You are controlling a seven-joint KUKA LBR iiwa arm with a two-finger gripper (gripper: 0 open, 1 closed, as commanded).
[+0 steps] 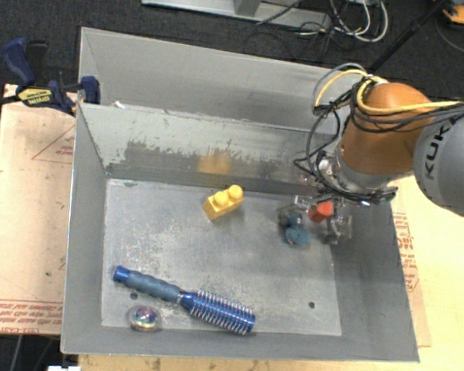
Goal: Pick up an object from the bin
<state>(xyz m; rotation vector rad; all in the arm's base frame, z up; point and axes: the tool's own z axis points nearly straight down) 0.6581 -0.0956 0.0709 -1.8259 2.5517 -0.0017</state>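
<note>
At the back right of the bin, we see the gripper low beside a blue lump, probably lining up a grasp; spread or closed, we cannot tell.

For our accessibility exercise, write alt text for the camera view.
A robot arm's gripper hangs at the right of a grey bin, beside a small blue-grey object. A yellow block, blue hairbrush and silvery disc lie elsewhere.

The arm (cut off at right) partly hides an unidentifiable bluish lump.
</note>
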